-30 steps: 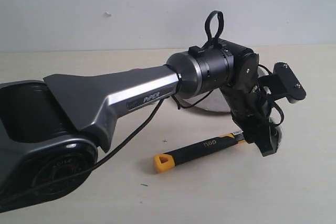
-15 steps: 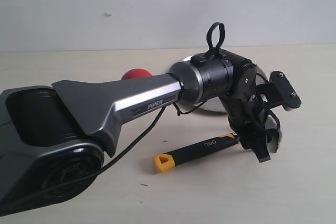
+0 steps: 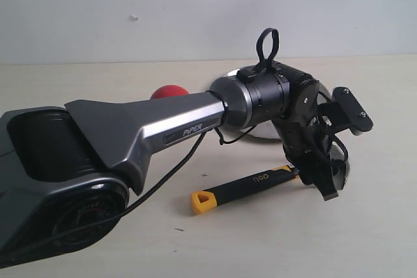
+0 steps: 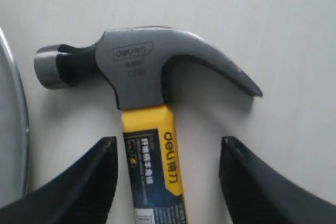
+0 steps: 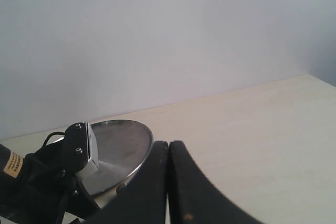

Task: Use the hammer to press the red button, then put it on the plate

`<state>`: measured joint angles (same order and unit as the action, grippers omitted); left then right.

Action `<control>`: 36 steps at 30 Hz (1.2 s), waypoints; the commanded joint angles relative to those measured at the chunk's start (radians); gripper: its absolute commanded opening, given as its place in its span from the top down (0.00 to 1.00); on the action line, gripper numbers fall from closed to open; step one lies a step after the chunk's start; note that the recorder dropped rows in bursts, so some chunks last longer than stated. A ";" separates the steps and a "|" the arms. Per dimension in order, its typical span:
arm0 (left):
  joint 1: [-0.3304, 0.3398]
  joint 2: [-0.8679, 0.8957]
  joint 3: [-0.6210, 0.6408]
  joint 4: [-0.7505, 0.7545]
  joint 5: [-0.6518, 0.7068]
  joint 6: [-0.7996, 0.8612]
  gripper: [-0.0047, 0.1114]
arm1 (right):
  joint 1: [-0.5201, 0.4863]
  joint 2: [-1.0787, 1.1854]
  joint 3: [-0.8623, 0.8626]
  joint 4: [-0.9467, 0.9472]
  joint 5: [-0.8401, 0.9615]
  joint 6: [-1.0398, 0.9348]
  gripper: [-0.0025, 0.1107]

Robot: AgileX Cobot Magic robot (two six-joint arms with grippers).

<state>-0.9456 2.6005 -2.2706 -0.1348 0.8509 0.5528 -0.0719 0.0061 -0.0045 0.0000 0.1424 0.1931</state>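
The hammer (image 3: 251,183) lies flat on the table, yellow handle end toward the front left. My left gripper (image 3: 329,183) points down over its head end. In the left wrist view the hammer (image 4: 139,72) shows its steel head, and my left gripper (image 4: 168,141) stands open with a black finger on each side of the yellow band, neither touching it. The red button (image 3: 169,90) peeks out behind the left arm. The silver plate (image 3: 260,133) lies behind the wrist, mostly hidden. My right gripper (image 5: 169,142) is shut and empty, well away from the plate (image 5: 118,145).
The left arm's long grey link (image 3: 150,128) crosses the left half of the exterior view and hides much of the table behind it. A cable (image 3: 169,167) hangs below it. The plate's rim (image 4: 13,124) lies close beside the hammer's striking face.
The left arm shifted, uncovering the red button, and its gripper came down slightly over the hammer's neck. In the last half second almost nothing moved. The hammer has stayed put.
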 commanded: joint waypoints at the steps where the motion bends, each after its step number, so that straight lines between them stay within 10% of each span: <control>1: 0.005 -0.005 0.000 0.003 0.016 -0.013 0.49 | -0.004 -0.006 0.005 0.000 -0.010 -0.008 0.98; 8: 0.007 -0.003 0.000 0.003 0.024 -0.013 0.50 | -0.004 -0.006 0.005 0.000 -0.010 -0.008 0.98; 22: 0.003 0.008 0.000 0.002 0.136 -0.011 0.96 | -0.004 -0.006 0.005 0.000 -0.010 -0.006 0.98; 36: 0.003 0.004 0.000 -0.087 0.258 -0.013 0.96 | -0.004 -0.006 0.005 0.000 -0.010 -0.008 0.98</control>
<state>-0.9414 2.5970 -2.2745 -0.1900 1.0589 0.5453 -0.0719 0.0061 -0.0045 0.0000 0.1424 0.1931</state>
